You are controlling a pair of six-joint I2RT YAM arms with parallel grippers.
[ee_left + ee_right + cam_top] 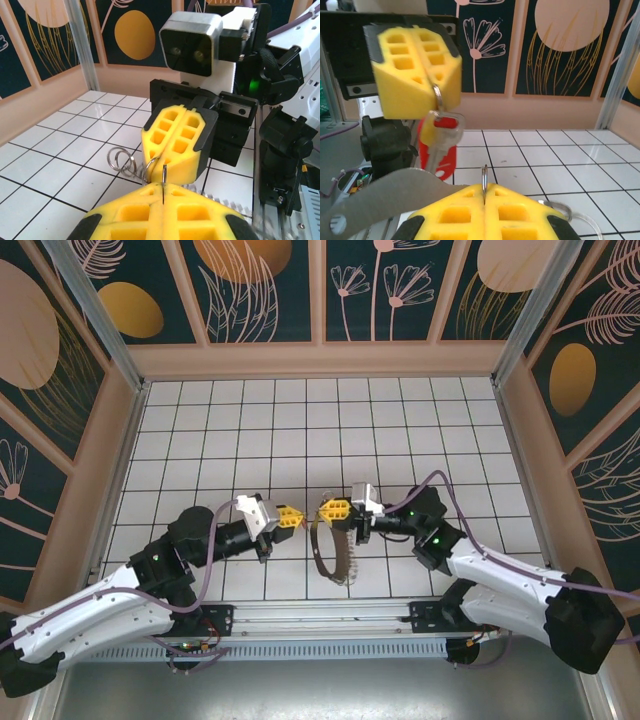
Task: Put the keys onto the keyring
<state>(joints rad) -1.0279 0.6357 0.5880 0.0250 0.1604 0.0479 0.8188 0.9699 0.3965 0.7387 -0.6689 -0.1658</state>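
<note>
My two grippers meet tip to tip well above the floor. The left gripper [292,517] is shut on a thin silver ring [164,172]. In the right wrist view, the keys [441,136], a silver key with a silver head, hang from that ring under the left gripper's fingers [410,75], with a red tag [439,161] behind. The right gripper [331,509] is shut on a small silver loop [484,176] of the keyring [321,558]. The keyring hangs below the right gripper, and its grey band [380,192] crosses the near left of the right wrist view.
More small silver loops [121,161] hang over the white tiled floor [300,420] beside the right gripper's fingers [180,140]. Peach walls with dark flower panels [260,285] close in the back and both sides. The arm bases sit on a rail [320,618] at the near edge.
</note>
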